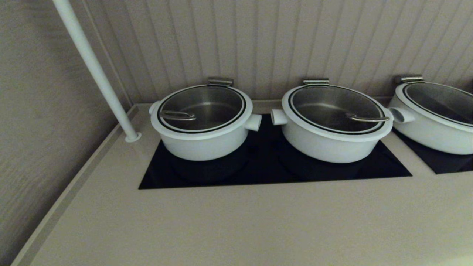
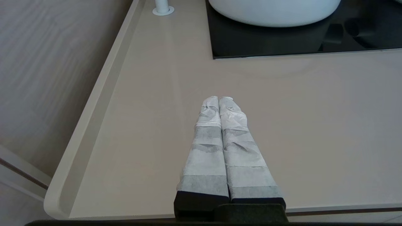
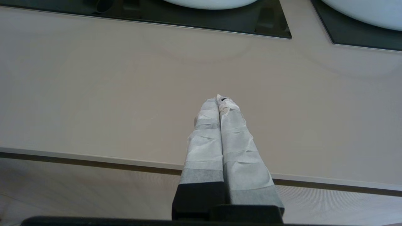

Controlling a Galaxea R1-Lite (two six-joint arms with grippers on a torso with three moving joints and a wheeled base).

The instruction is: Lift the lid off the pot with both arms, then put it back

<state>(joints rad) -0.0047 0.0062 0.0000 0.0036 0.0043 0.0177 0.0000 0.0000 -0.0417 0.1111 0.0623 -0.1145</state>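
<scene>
Three like white pots stand in a row, each with its glass lid on; I cannot tell which is the task's. The left pot (image 1: pixel 201 142) carries a lid (image 1: pixel 201 107), and so does the middle pot (image 1: pixel 332 146) with its lid (image 1: pixel 336 109). Both arms are out of the head view. My left gripper (image 2: pixel 219 99) is shut and empty over the counter's front left, with the left pot's base (image 2: pixel 276 12) far ahead. My right gripper (image 3: pixel 220 99) is shut and empty over the counter's front edge, with the middle pot's base (image 3: pixel 210 3) far ahead.
A third white pot (image 1: pixel 432 133) with lid stands at the far right on its own black hob (image 3: pixel 361 40). The left and middle pots share one black hob (image 1: pixel 266 173). A white pole (image 1: pixel 96 70) rises from the counter's back left. A raised lip (image 2: pixel 91 125) runs along the left edge.
</scene>
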